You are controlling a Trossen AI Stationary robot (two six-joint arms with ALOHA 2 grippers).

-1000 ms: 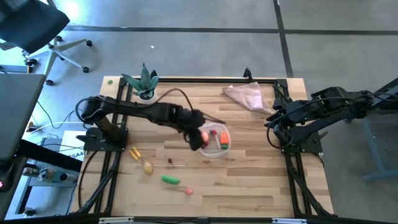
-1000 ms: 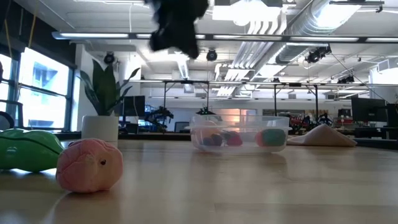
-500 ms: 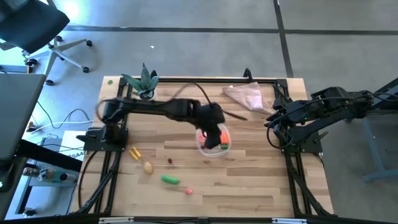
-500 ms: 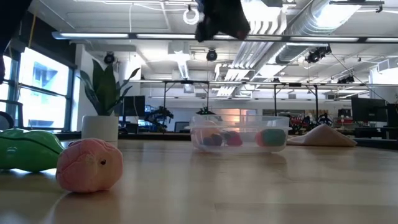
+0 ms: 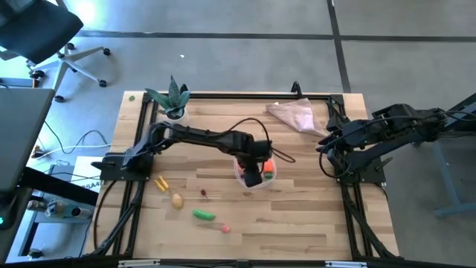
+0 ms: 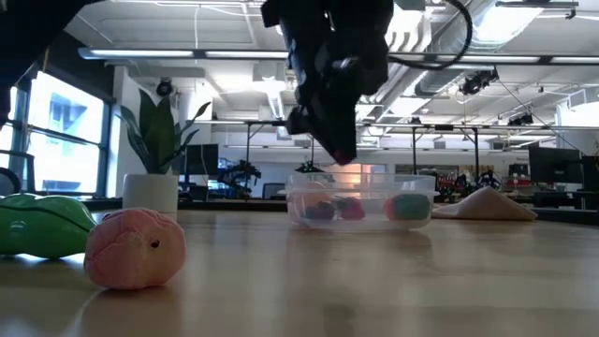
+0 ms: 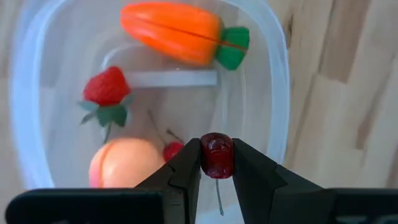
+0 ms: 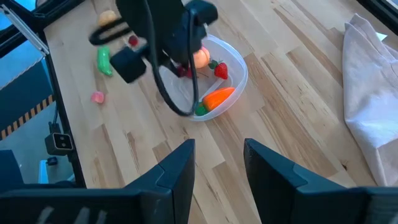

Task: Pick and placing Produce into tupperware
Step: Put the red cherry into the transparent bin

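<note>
The clear round tupperware (image 5: pixel 256 170) sits mid-table and holds an orange carrot (image 7: pixel 171 32), a strawberry (image 7: pixel 107 89), a peach-coloured round piece (image 7: pixel 121 163) and a dark-red bit. My left gripper (image 7: pixel 216 163) hovers just over the tub (image 6: pixel 360 201), shut on a tiny dark-red piece. A yellow piece (image 5: pixel 160 182), beige potato (image 5: pixel 177 199), dark-red bit (image 5: pixel 203 193), green pod (image 5: pixel 204 215) and pink piece (image 5: pixel 225 229) lie on the wood near the front left. My right gripper (image 8: pixel 219 177) waits open at the table's right side. My left gripper pinches the small dark-red round piece (image 7: pixel 216 154) between its two fingertips (image 7: pixel 186 171), coming from above and pointing down into the tub's opening. The piece is lifted clear, above the tub's contents, with a thin stem hanging below it.
A potted green plant (image 5: pixel 174 100) stands at the far left corner. A pinkish-beige cloth (image 5: pixel 294 115) lies at the far right. Black frame rails (image 5: pixel 141 149) run along both sides of the table. Bare wood lies between the tub and the right arm.
My left gripper has travelled toward the table's right from beside the tub's left rim until it is over the tub, then has come down toward it, staying shut on the dark-red piece. The tub and the loose produce have kept their places.
</note>
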